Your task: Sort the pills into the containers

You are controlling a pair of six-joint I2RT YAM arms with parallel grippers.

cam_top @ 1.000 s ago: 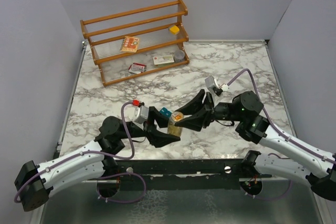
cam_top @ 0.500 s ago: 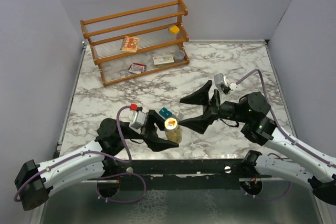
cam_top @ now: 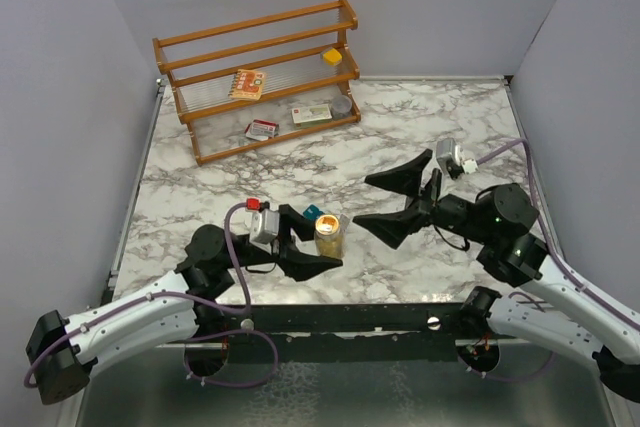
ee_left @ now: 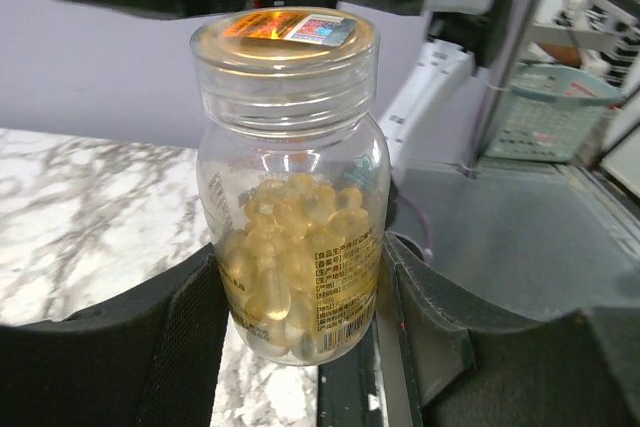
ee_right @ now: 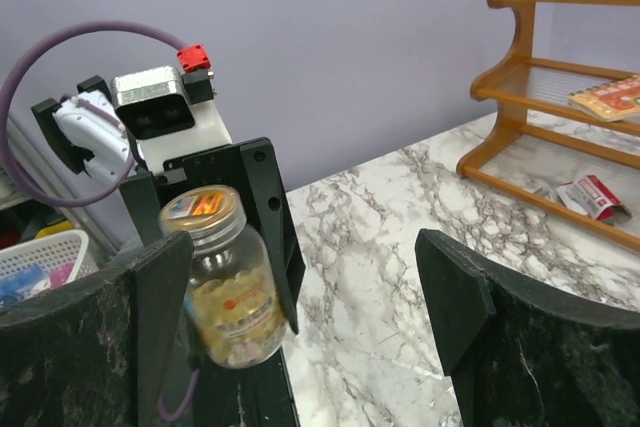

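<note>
From above, the left gripper is clenched on a pill bottle, upright near the 6 o'clock edge of the surface. The containers sit just beside the bottle; the teal compartment shows at its 11 o'clock, a clear one just right of the cap. The right gripper hovers at the bottle's 3 o'clock, spread wide and holding nothing.

The left wrist view shows the cap on and the pills inside, with the fingers gripping low on the body. A twist at the cap could spin or tip the bottle.

In the right wrist view the bottle lies at 8 o'clock, off the line between the fingers. Closing from there risks striking the left gripper. Careless pouring could also flood the small containers or knock them.
</note>
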